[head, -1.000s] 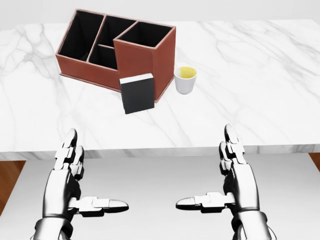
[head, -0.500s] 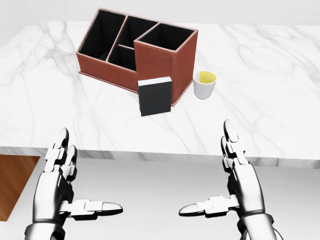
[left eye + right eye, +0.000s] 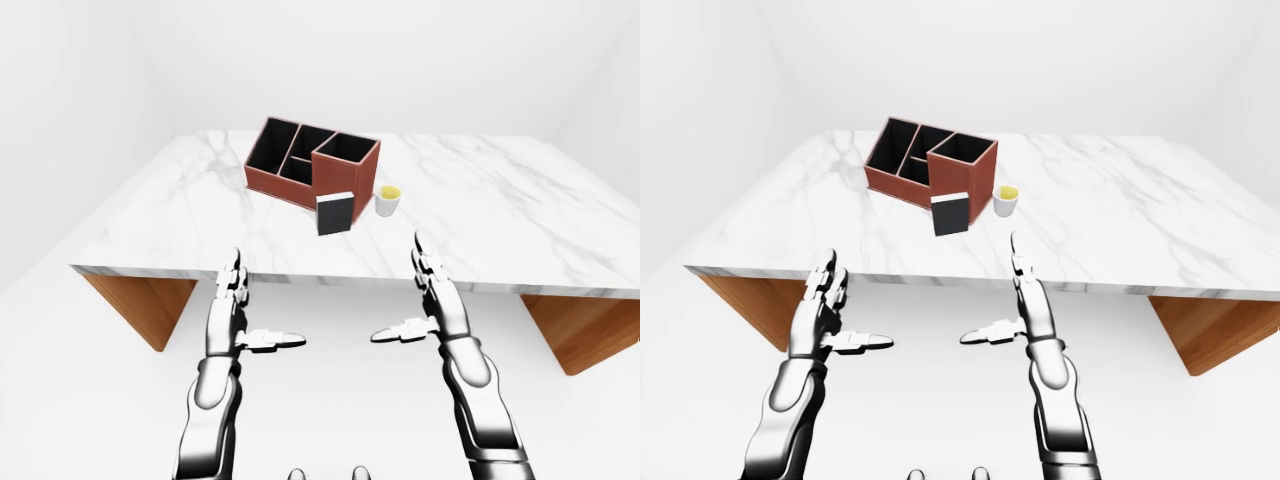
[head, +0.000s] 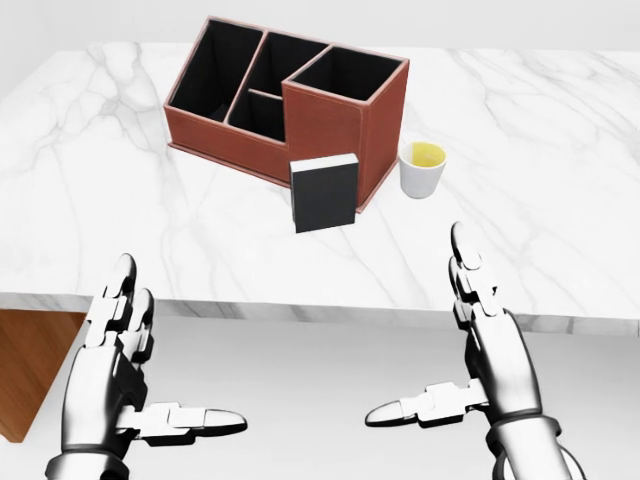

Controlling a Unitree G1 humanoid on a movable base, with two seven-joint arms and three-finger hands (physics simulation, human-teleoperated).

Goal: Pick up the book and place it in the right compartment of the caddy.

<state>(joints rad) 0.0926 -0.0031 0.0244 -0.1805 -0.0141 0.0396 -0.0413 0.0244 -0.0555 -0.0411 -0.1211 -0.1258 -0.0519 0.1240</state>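
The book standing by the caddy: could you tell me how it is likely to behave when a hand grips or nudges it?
The book stands upright on a narrow edge against the caddy, so a nudge would probably tip it. It looks like a stiff, closed block, likely rigid when gripped. Its smooth dark cover may be slippery.

White cup [image 4: 422, 169] (yellow inside) upright on marble table [image 4: 560, 170].

Light is bright, even and diffuse, its source unseen. The marble table [image 4: 560, 120] reads nearly white yet keeps its veining (no blown-out glare), and the shadows on it are soft and faint. All three renders are sharp, without blur or visible edge distortion.
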